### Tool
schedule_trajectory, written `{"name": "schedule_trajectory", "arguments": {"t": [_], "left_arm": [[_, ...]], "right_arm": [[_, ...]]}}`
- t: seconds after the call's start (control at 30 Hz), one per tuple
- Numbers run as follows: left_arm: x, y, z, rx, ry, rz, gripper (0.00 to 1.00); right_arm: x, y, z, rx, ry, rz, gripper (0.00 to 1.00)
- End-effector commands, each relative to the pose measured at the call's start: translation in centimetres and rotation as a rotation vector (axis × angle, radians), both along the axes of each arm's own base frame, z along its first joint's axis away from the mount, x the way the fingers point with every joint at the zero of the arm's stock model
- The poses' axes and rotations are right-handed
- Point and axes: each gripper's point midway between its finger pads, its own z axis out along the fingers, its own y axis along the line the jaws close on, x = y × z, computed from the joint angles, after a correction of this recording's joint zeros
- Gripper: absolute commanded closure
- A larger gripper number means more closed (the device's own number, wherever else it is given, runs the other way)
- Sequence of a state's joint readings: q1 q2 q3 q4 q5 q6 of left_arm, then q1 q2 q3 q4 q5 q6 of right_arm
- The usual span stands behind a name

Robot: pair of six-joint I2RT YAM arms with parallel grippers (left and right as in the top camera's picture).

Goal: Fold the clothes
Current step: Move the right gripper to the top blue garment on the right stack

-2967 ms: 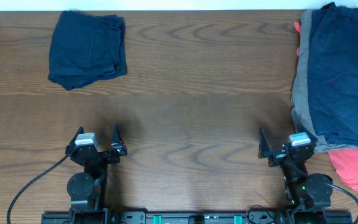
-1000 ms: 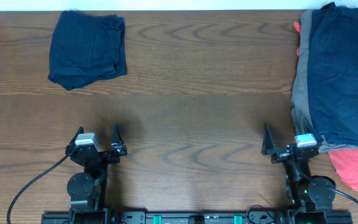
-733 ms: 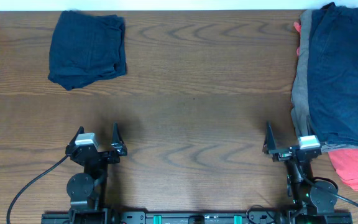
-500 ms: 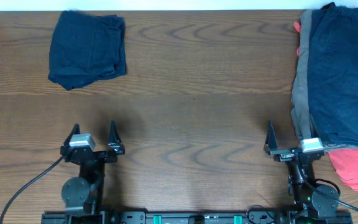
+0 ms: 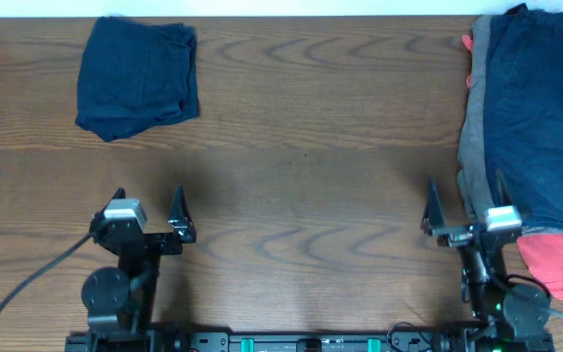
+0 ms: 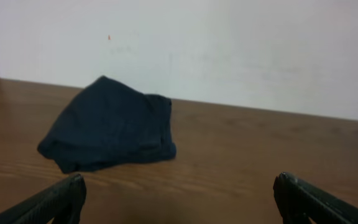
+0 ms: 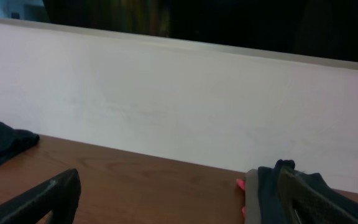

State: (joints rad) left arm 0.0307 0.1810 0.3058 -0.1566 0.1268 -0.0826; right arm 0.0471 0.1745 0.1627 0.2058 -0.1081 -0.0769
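Observation:
A folded navy garment (image 5: 137,76) lies at the table's far left; the left wrist view shows it ahead (image 6: 110,132). At the right edge is a pile: navy shorts (image 5: 541,117) on top, a grey garment (image 5: 472,147) beneath, a coral-red one (image 5: 555,264) at the front. My left gripper (image 5: 148,194) is open and empty near the front left, well short of the folded piece. My right gripper (image 5: 464,188) is open and empty, its right finger (image 7: 309,193) well above the pile's left edge (image 7: 269,186).
The brown wooden table (image 5: 301,147) runs between the two garments. A white wall (image 7: 179,106) stands behind the far edge. The arm bases and a black rail (image 5: 301,342) sit along the front edge.
The right gripper has moved right and a little forward, well above the pile's edge. The left gripper has risen. Both stay open. The clothes have not moved.

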Motion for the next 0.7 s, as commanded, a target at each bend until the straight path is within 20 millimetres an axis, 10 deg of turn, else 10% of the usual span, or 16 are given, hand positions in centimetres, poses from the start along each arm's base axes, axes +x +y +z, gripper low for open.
{"name": "schedule_trajectory", "arguments": {"t": [0.0,0.27,0.67], "left_arm": [[0.4,-0.4,2.0,-0.012,0.022,-0.024,0.02],[2.1,-0.9,3.8,-0.023,0.154,-0.052,0.02],[4.4,-0.8,3.1,-0.039,0.463,-0.049,0.02]], "right_arm": [[0.8,0.3,2.5,0.006,0.010,0.022,0.01],[5.5,1.5,4.4,-0.009,0.176,0.078,0.01],[12.5,3.9,1.2,-0.004,0.583,0.210,0.01]]}}
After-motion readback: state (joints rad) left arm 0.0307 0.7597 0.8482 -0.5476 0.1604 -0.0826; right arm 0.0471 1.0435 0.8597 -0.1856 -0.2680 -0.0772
